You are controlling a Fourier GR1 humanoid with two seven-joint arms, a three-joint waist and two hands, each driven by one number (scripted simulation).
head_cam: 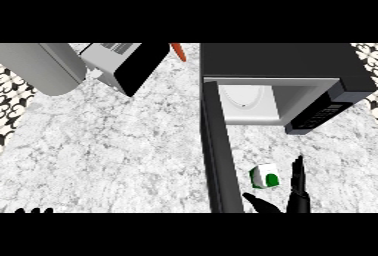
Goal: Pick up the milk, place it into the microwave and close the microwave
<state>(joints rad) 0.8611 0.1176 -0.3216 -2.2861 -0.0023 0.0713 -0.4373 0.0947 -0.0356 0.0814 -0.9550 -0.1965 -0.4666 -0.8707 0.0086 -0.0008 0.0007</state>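
A: Nearest, at the counter's (111, 150) front edge, what do you see?

B: The right hand (295, 192), fingers straight and spread from the thumb, holding nothing. The milk (264, 176) stands in that gap, just beside the fingers; whether they touch it I cannot tell. The left hand (33, 210) shows only fingertips at the front left corner, so I cannot tell how it is set.

A: How will the carton handle?

B: Probably light, stiff enough but crushable, with smooth sides. I would take it across two opposite flat sides, low on the body.

A: And farther back?

B: The microwave (288, 65) stands at the back right, its door (218, 150) swung wide toward the front. Inside I see only a pale turntable, nothing on it.
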